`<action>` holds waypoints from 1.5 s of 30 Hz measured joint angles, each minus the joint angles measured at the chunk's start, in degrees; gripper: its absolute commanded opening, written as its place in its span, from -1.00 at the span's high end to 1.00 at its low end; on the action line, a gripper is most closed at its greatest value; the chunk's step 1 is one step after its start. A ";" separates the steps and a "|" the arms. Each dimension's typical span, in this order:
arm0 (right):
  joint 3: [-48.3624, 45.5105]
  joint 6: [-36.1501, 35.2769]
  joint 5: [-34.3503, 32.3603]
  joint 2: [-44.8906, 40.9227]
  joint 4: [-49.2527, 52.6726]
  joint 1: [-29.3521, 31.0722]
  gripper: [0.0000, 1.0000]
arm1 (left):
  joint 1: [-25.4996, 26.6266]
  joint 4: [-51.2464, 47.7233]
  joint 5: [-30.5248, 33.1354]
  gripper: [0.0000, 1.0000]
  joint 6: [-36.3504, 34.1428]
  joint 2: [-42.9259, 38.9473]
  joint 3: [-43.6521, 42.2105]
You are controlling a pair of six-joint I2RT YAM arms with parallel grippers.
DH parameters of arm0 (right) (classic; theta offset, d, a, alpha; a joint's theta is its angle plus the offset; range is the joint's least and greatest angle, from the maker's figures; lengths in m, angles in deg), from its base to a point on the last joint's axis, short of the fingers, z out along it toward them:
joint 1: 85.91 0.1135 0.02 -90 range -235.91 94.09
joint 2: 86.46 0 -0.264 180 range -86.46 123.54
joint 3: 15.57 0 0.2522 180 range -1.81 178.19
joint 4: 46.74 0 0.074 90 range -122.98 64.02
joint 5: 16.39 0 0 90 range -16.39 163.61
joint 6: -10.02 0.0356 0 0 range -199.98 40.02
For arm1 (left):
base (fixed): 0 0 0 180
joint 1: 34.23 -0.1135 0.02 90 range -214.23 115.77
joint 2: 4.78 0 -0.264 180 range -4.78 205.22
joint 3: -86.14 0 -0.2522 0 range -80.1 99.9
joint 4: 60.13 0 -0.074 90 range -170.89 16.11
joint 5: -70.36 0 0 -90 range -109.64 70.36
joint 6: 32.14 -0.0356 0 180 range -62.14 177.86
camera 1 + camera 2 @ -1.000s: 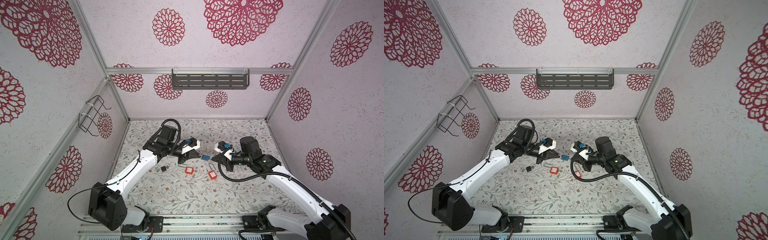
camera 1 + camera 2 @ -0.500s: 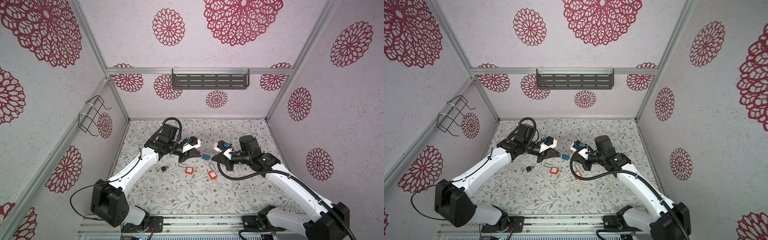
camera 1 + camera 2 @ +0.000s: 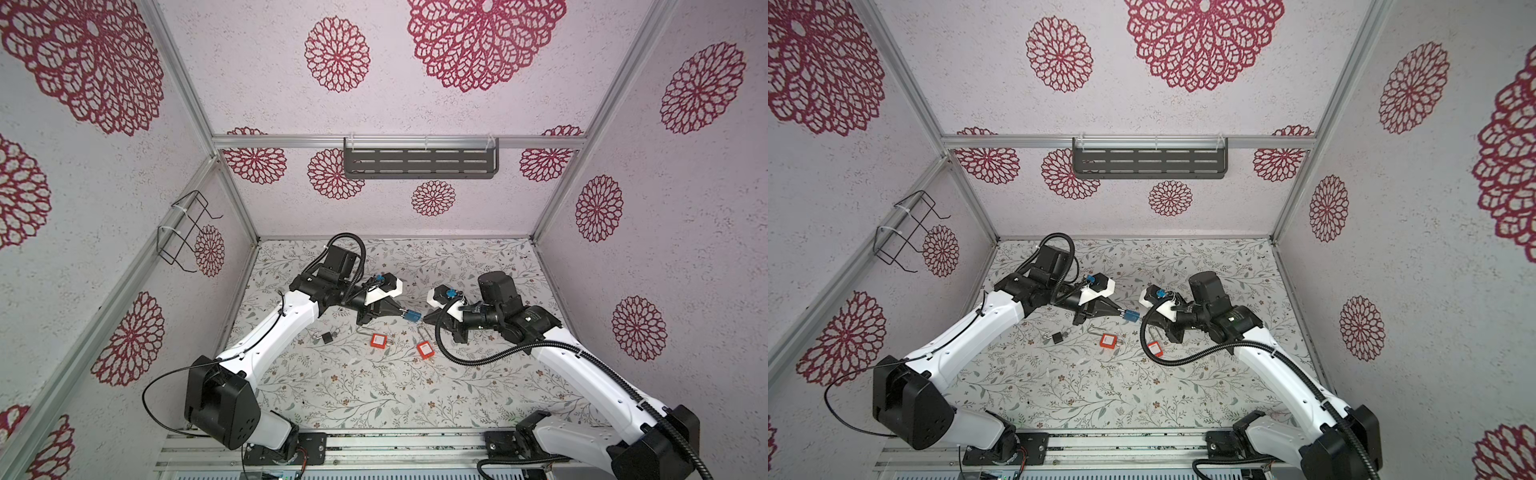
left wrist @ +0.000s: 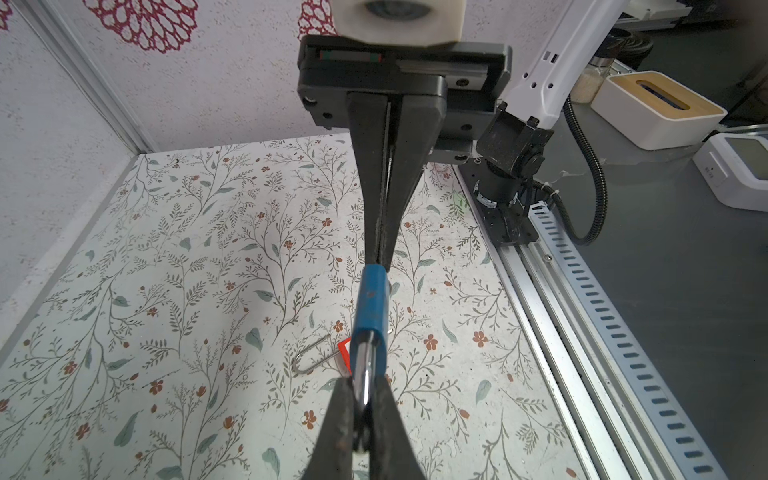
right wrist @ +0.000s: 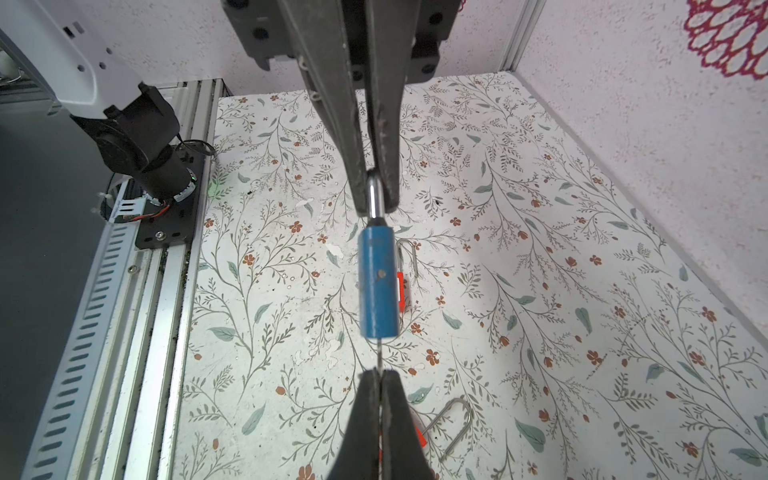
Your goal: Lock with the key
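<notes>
Floral tabletop, papered enclosure; left gripper clamped on the steel shackle of the blue padlock, held mid-air between both arms. Opposite, right gripper pinched tight on the key: head hidden between the fingers, only a thin blade edge shows, entering the padlock body. Padlock position unchanged from a second ago

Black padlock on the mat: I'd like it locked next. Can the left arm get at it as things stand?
Probably not yet. The black padlock lies uncovered near the left arm, but the left gripper is shut on the blue padlock, whose key the right gripper holds.
</notes>
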 measured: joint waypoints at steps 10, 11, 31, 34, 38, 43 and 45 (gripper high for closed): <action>-0.15 -2.86 -1.38 -0.66 3.04 0.20 1.00 | -0.92 -4.13 -0.22 1.00 -4.11 0.22 0.70; -0.35 -2.97 -1.73 -0.90 3.21 0.17 1.00 | -1.09 -4.57 -0.13 1.00 -4.42 0.24 0.94; -14.86 13.77 -18.58 -13.11 -9.79 -1.68 1.00 | -1.57 -19.06 7.37 1.00 -10.43 13.03 18.78; -16.48 17.70 -24.59 -15.47 -11.56 -1.73 1.00 | -1.20 -21.75 10.10 1.00 -10.40 18.45 24.13; -18.01 21.20 -29.18 -18.69 -12.46 -1.73 1.00 | -0.24 -27.06 14.16 1.00 -10.62 26.91 33.62; -20.55 24.96 -32.00 -23.23 -12.72 -1.73 1.00 | 1.49 -33.00 19.98 1.00 -10.73 37.20 43.41; -21.27 25.90 -32.48 -24.68 -12.66 -1.73 1.00 | 2.01 -34.23 21.66 1.00 -10.58 39.54 44.83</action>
